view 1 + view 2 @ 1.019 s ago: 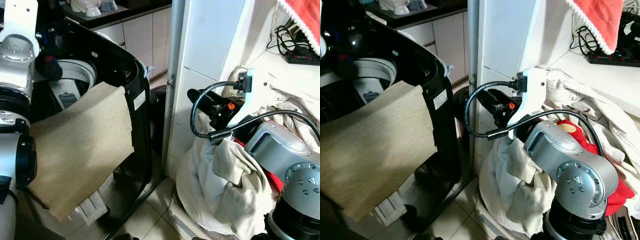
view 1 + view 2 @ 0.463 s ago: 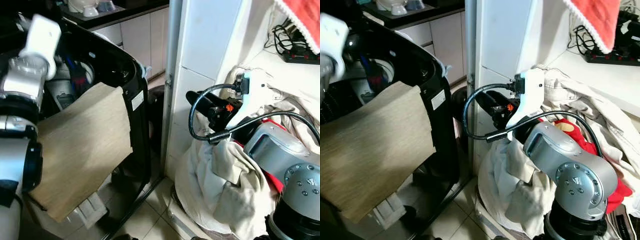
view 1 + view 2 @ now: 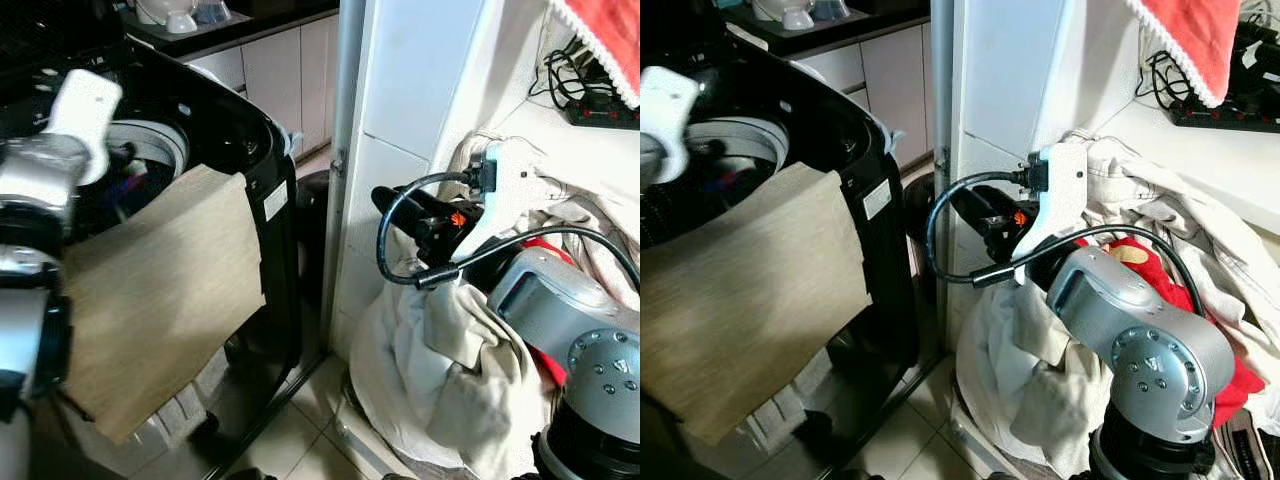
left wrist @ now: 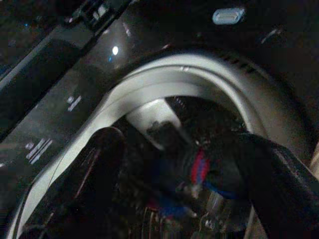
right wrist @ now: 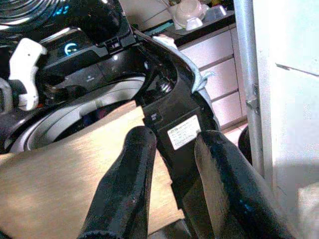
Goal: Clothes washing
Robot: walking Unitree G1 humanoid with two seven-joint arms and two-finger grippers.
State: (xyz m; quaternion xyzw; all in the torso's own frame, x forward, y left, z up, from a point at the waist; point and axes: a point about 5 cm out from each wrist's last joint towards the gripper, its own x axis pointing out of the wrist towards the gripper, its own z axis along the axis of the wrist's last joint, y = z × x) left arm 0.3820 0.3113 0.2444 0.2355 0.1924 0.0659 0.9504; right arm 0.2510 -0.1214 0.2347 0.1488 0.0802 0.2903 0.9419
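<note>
Left arm [image 3: 45,170] swung from high at frame edge down over washer drum [image 3: 150,150]; dark garment now inside.
</note>
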